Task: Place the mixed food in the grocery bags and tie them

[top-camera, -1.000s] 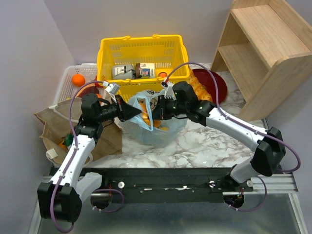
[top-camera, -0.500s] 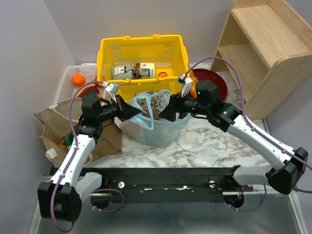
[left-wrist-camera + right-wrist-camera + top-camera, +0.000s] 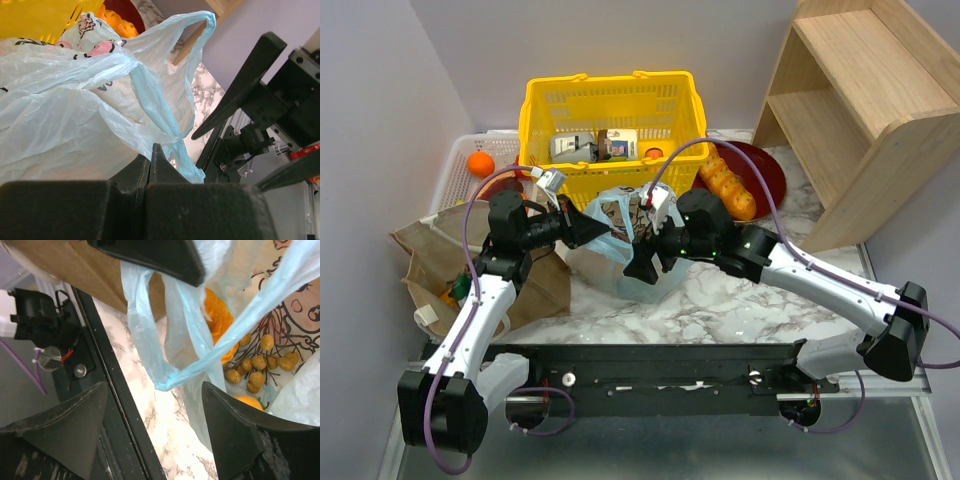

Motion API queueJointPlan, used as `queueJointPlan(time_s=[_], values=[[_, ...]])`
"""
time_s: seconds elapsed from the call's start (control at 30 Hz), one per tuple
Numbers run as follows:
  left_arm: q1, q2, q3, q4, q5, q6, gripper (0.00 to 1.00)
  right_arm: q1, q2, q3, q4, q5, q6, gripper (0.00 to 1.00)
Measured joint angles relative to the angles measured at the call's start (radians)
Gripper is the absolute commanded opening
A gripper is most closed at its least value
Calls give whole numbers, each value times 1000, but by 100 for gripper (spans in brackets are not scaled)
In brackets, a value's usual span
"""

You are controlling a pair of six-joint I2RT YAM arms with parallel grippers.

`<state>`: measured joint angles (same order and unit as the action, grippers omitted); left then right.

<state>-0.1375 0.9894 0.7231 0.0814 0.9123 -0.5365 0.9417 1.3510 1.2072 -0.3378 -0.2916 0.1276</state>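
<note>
The left gripper [image 3: 598, 230] pinches the blue bag [image 3: 605, 268] (oranges [image 3: 217, 320] inside) in the middle of the worktop [image 3: 720, 300], and the right gripper [image 3: 642, 262] stands wide open by its handle [image 3: 145, 340].

Left pincer [image 3: 603, 232] clamped shut, right pincer [image 3: 642, 264] spread wide, both arms reaching inward.

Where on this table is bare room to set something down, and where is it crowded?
Free: the marble between blue bag and front rail, and the strip between right arm and shelf. Crowded: the back and left, with basket, plate and tan bag.
</note>
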Motion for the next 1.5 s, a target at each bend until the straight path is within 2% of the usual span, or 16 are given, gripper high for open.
queueJointPlan(time_s=[0.33, 0.63, 0.73, 0.77, 0.83, 0.87, 0.93, 0.97, 1.0, 1.03, 1.1, 1.13, 1.17, 1.23, 1.33, 1.5], values=[[0, 3, 0, 0, 0, 0, 0, 51, 76, 14, 1, 147, -27, 83], [0, 10, 0, 0, 0, 0, 0, 82, 117, 34, 5, 227, -52, 75], [0, 12, 0, 0, 0, 0, 0, 93, 134, 47, 6, 250, -55, 61], [0, 12, 0, 1, 0, -1, 0, 96, 137, 49, 7, 257, -56, 51], [0, 12, 0, 2, 0, -3, 0, 102, 142, 54, 7, 275, -60, 41], [0, 12, 0, 4, 0, -3, 0, 105, 143, 55, 7, 281, -58, 29], [0, 12, 0, 5, 0, -3, 0, 105, 144, 56, 8, 294, -58, 14], [0, 12, 0, 6, 0, -3, 0, 105, 144, 58, 6, 301, -56, 3], [0, 12, 0, 6, 0, -3, 0, 105, 144, 60, 7, 306, -56, 1], [0, 12, 0, 6, 0, -3, 10, 105, 143, 62, 6, 309, -56, 1], [0, 12, 0, 6, 0, 0, 39, 105, 142, 69, -2, 314, -59, 1], [0, 12, 0, 5, 0, 2, 64, 105, 142, 76, -10, 316, -61, 1], [0, 12, 0, 2, -2, 12, 71, 105, 141, 90, -29, 317, -68, 1], [0, 11, 5, -15, -5, 30, 84, 105, 137, 132, -80, 318, -86, 1], [0, 1, 28, -66, -22, 79, 96, 105, 127, 237, -172, 327, -145, 1], [1, -89, 68, -94, -57, 176, 99, 105, 99, 370, -260, 411, -274, 1]])
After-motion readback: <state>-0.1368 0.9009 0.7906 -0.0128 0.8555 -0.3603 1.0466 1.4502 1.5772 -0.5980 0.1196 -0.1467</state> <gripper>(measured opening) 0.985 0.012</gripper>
